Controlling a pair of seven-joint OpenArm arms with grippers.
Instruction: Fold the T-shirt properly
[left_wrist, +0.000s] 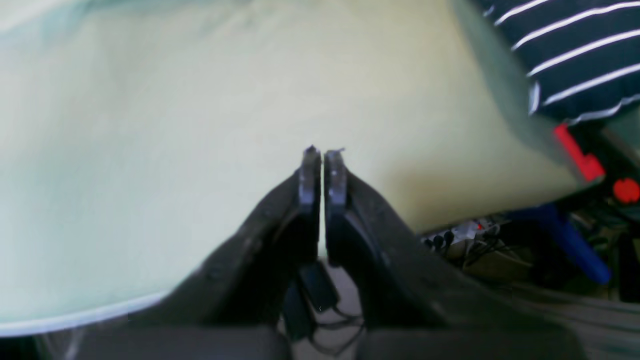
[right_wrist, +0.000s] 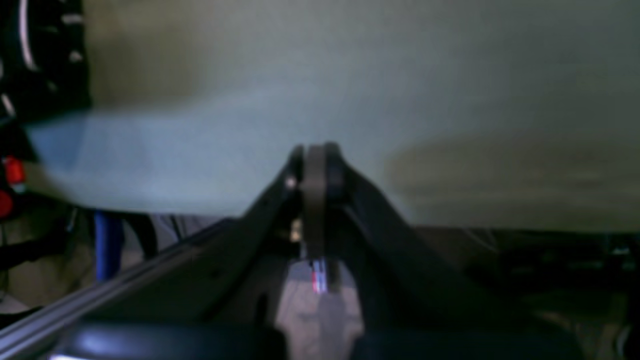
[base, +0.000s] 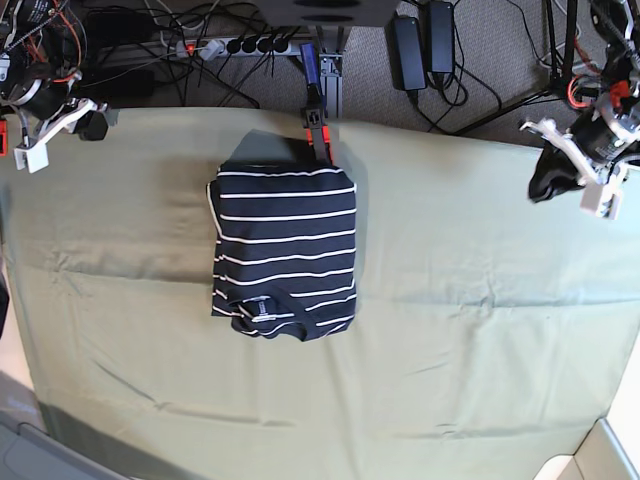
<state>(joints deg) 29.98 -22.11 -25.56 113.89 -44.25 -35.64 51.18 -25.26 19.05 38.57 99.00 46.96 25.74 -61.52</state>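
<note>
The T-shirt (base: 285, 250) lies folded into a compact navy rectangle with white stripes on the olive-green cloth, left of centre, its neck label toward the near edge. A corner of it shows in the left wrist view (left_wrist: 575, 55) and, blurred, in the right wrist view (right_wrist: 45, 55). My left gripper (left_wrist: 322, 155) is shut and empty, with only a thin slit between the fingers. It hovers at the far right table edge (base: 547, 175), well away from the shirt. My right gripper (right_wrist: 316, 150) is shut and empty, at the far left corner (base: 92, 125).
The olive-green cloth (base: 450, 300) covers the whole table. A red and blue clamp (base: 318, 125) grips the far edge just behind the shirt. A power strip (base: 240, 45), adapters and cables lie on the floor beyond the table.
</note>
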